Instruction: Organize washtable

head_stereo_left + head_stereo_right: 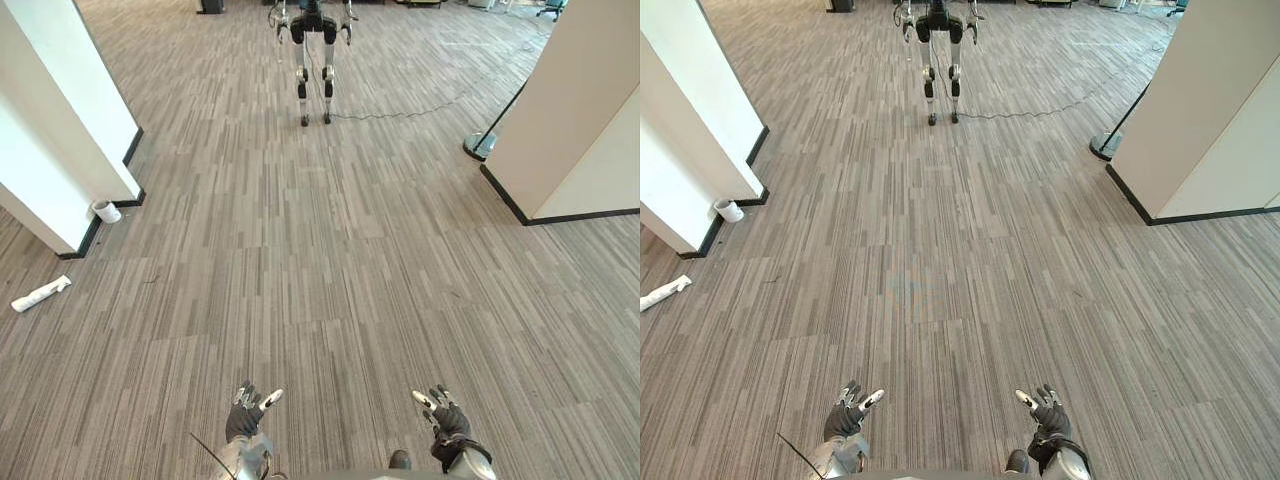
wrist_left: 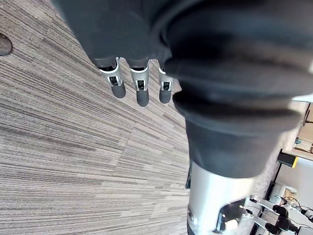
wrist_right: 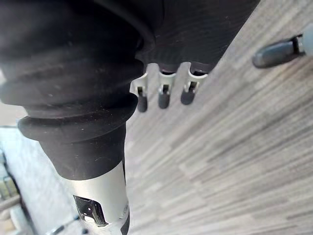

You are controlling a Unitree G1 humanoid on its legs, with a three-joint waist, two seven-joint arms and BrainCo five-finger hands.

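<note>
Nearest, down low: left hand (image 1: 245, 415) and right hand (image 1: 445, 418), well apart, dark ribbed covers, silver dark-tipped fingers spread loose, grasping nothing, hanging over carpet (image 1: 330, 280) of grey striped planks. Off to the left, white square pillar (image 1: 60, 130) with dark skirting, small white cylinder (image 1: 106, 211) just beside its near corner. Nearer on the left, long white crumpled thing (image 1: 40, 294) lying flat, possibly a bottle or a roll. Over on the right, another white pillar (image 1: 580, 110), round dark stand base (image 1: 480, 146) at its far corner. Far off, upright, second humanoid robot (image 1: 313, 50), thin black cable (image 1: 400, 112) trailing right from its feet.
</note>
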